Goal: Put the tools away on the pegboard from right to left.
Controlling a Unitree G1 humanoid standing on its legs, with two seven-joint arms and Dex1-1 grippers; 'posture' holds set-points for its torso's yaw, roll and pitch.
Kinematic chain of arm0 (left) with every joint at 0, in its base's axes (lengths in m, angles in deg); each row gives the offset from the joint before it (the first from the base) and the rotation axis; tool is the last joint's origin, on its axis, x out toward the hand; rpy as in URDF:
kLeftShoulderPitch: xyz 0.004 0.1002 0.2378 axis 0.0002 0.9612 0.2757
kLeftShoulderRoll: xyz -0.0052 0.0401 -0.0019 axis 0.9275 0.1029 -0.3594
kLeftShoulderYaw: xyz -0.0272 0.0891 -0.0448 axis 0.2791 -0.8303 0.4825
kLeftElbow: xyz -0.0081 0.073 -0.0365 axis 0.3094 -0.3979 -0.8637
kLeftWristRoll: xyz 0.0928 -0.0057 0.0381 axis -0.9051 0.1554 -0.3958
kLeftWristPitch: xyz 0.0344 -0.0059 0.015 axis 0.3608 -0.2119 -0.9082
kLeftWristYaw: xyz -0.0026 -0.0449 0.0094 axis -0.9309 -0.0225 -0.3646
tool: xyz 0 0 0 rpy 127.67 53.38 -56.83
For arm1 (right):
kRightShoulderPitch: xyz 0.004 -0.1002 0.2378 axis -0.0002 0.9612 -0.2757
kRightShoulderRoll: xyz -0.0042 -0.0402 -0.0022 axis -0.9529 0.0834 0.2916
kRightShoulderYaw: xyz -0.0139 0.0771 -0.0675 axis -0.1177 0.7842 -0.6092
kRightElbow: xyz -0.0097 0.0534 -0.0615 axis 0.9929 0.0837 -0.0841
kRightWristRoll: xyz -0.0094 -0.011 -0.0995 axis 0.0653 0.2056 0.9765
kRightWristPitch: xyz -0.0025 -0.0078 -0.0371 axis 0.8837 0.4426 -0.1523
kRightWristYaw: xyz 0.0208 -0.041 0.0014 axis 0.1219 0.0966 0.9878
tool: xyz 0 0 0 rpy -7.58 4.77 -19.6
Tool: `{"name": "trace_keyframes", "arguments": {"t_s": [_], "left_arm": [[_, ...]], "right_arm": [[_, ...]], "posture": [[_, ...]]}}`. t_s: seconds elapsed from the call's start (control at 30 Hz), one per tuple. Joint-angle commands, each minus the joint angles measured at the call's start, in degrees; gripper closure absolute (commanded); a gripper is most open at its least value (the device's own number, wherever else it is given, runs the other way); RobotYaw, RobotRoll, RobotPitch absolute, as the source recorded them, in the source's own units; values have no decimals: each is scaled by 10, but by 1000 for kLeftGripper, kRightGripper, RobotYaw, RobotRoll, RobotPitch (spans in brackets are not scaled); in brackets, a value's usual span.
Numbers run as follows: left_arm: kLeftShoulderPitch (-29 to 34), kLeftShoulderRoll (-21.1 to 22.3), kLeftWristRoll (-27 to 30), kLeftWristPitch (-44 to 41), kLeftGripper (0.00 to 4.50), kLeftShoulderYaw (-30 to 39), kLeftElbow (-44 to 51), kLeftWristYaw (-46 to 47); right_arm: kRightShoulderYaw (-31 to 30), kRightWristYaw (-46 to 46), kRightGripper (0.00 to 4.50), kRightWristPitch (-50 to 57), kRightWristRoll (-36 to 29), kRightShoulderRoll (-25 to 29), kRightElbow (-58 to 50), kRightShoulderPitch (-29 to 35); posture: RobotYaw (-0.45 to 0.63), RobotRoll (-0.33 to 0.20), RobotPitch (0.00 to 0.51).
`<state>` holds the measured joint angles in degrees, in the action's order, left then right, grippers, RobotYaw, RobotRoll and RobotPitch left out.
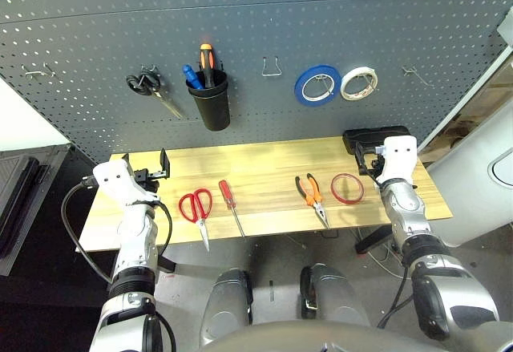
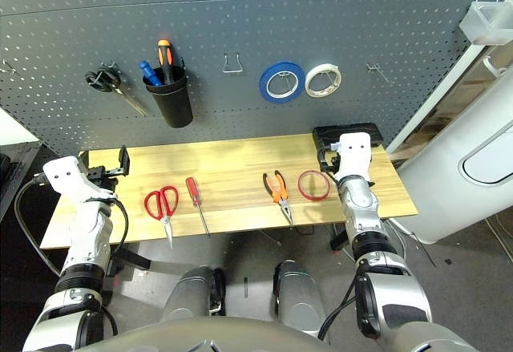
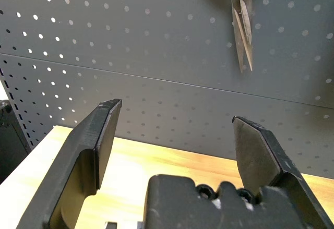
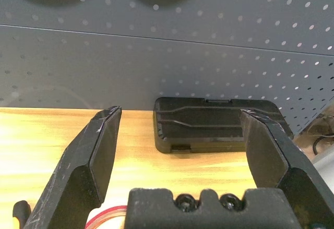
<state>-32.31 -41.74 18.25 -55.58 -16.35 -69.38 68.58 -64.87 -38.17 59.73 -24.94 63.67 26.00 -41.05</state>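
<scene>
Both tools, the left tool (image 1: 152,172) and the right tool (image 1: 370,153), are spread wide and hold nothing. On the bench (image 1: 264,167) in front of the pegboard (image 1: 256,55) lie the red tape ring (image 1: 347,188), pliers (image 1: 313,196), screwdriver (image 1: 231,204) and red scissors (image 1: 197,212).

Four tools flat on the bench, in a row, none touching. Far right: thin red tape ring (image 1: 347,188), lying flat. Just left of it: orange-and-black-handled pliers (image 1: 312,197), jaws shut, tip toward the near edge. Left of centre: slim red-handled screwdriver (image 1: 231,205), shaft pointing near. Leftmost: red-handled scissors (image 1: 197,212), blades closed (tips near edge). Dark grey pegboard (image 1: 256,71) stands upright behind, holes in a grid, metal hooks along it.
</scene>
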Motion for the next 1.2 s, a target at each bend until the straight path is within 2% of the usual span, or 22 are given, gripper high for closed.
{"name": "trace_keyframes", "arguments": {"t_s": [0.03, 0.1, 0.2, 0.37, 0.57, 0.73, 1.07, 1.2], "left_arm": [[11, 14, 21, -13, 33, -8, 29, -48], [34, 39, 60, -43, 33, -17, 92, -129], [64, 57, 95, -90, 33, -22, 161, -185], [98, 73, 131, -168, 33, -24, 253, -224], [131, 112, 159, -250, 33, -55, 343, -306], [141, 130, 181, -301, 33, -56, 373, -342], [140, 118, 183, -343, 33, -69, 396, -347], [147, 128, 189, -365, 33, -82, 403, -374]], "right_arm": [[-11, 9, 0, 80, -2, 5, -66, 10], [-31, 42, 0, 229, -16, 9, -180, 23], [-43, 57, 0, 366, -21, 19, -291, 48], [-43, 72, 0, 491, -35, 24, -376, 61], [-54, 90, 0, 620, -41, 39, -429, 60], [-56, 95, 0, 649, -42, 40, -442, 53], [-59, 97, 0, 662, -43, 31, -435, 50], [-62, 104, 0, 698, -45, 34, -415, 36]], "posture": [[-86, 0, 110], [-88, 0, 138], [-85, 0, 162], [-88, 0, 192], [-98, 0, 225], [-95, 0, 230], [-78, 0, 199], [-69, 0, 191]]}}
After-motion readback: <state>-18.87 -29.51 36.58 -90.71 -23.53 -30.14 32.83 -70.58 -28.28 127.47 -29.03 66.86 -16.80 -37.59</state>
